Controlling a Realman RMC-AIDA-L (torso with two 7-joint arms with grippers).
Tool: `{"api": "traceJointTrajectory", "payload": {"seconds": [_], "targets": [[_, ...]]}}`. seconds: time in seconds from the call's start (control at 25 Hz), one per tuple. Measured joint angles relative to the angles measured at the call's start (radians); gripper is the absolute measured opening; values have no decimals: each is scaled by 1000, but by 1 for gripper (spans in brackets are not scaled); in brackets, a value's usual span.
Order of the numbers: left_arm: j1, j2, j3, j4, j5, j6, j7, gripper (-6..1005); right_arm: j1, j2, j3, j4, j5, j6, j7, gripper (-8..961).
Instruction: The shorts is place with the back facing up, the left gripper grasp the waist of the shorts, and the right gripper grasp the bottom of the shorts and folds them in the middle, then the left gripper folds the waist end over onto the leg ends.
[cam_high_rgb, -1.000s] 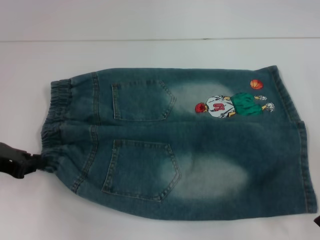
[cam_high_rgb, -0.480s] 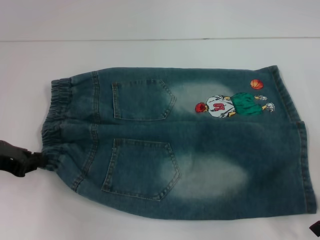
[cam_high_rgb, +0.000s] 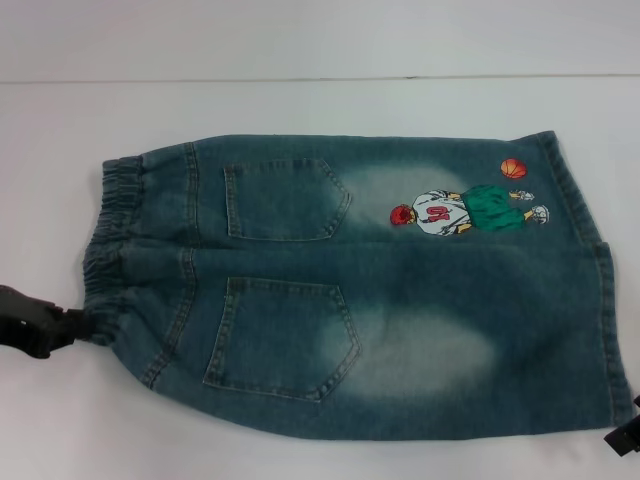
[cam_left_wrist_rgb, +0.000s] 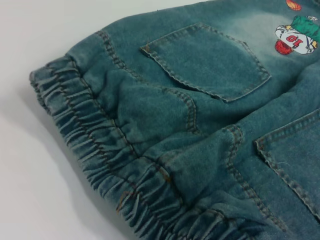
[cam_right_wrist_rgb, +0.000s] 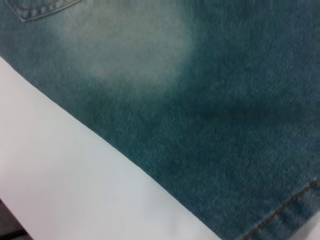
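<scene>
White table (cam_high_rgb: 300, 60) held shorts (cam_high_rgb: 400, 320) back-up for folding; left gripper (cam_high_rgb: 35, 322) pinched the waistband corner, right gripper (cam_high_rgb: 622, 438) grip unclear.

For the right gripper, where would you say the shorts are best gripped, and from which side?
Probably at the near hem corner of the shorts, on the straight stitched leg opening. The denim lies flat there with its edge exposed toward the right. The right gripper sits just off that corner, so a low approach from the right suits. The left gripper is at the waistband.

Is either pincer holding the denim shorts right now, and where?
Left pincer meets the near waistband corner of the faded blue-green denim shorts; it grips the cloth. Right pincer sits beside the hem corner, holding nothing visible.
</scene>
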Motion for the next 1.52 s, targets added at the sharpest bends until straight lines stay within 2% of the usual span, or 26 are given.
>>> {"api": "traceJointTrajectory", "payload": {"seconds": [0.2, 0.64, 0.84, 1.16, 1.52], "targets": [[4, -2, 0, 0, 0, -2, 0, 78, 1, -2, 1, 0, 32, 9, -4, 826], [10, -4, 0, 0, -4, -5, 1, 80, -1, 0, 0, 31, 49, 46, -13, 621], [14, -4, 0, -1, -7, -5, 1, 80, -12, 1, -1, 34, 53, 73, -26, 466], [14, -4, -4, -2, -10, -3, 2, 82, -28, 0, 3, 26, 81, 84, -46, 106], [14, -8, -13, -1, -10, -3, 0, 83, -63, 6, -7, -21, 119, 125, -93, 49]]}}
